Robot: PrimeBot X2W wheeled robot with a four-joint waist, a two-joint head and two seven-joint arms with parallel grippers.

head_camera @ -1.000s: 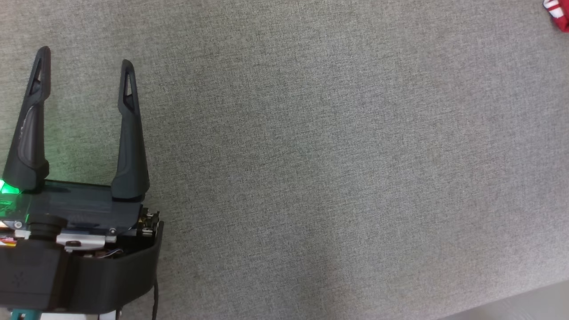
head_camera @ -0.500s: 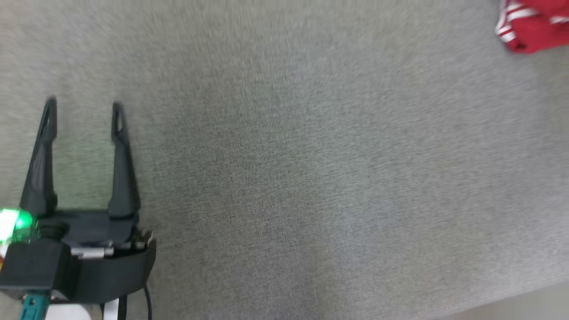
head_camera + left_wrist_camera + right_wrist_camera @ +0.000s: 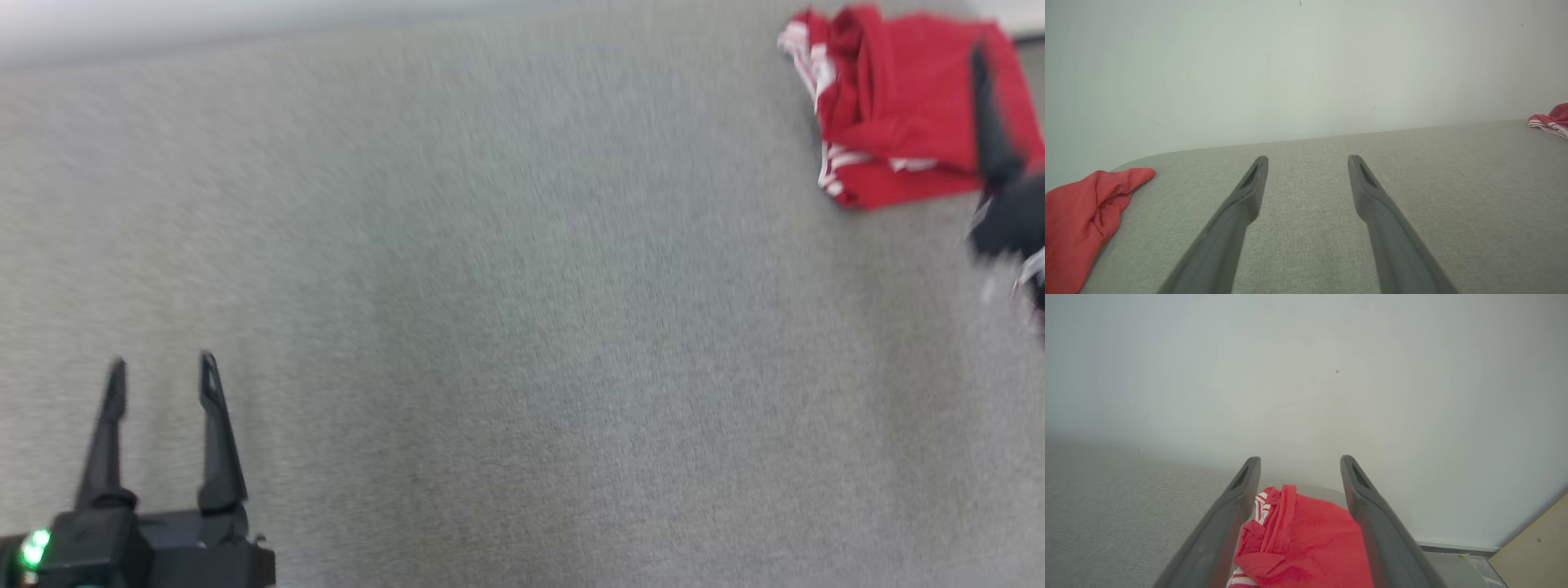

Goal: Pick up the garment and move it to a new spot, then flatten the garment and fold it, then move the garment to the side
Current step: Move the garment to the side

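The garment (image 3: 898, 122) is a red piece with white stripes, lying bunched at the far right of the grey fabric table (image 3: 522, 327). The left wrist view catches its edge (image 3: 1551, 120) at the right. My right gripper (image 3: 1298, 459) is moving open, well above the table, and the red cloth (image 3: 1298, 539) shows between and below the fingers, held by neither. One of its dark fingers (image 3: 988, 114) crosses the garment's right side in the head view. My left gripper (image 3: 162, 365) stands open and empty at the lower left, far from the garment, also open (image 3: 1306, 159) in its own view.
Another red cloth (image 3: 1081, 220) lies at the table's left end. A pale wall (image 3: 1306, 61) runs along the table's far edge. Past the table's right end are a strip of floor and a tan board (image 3: 1535, 547).
The head camera has swung, so the whole picture has shifted: the garment now shows in full and the right gripper's finger has come in at the right edge. The left gripper stays open.
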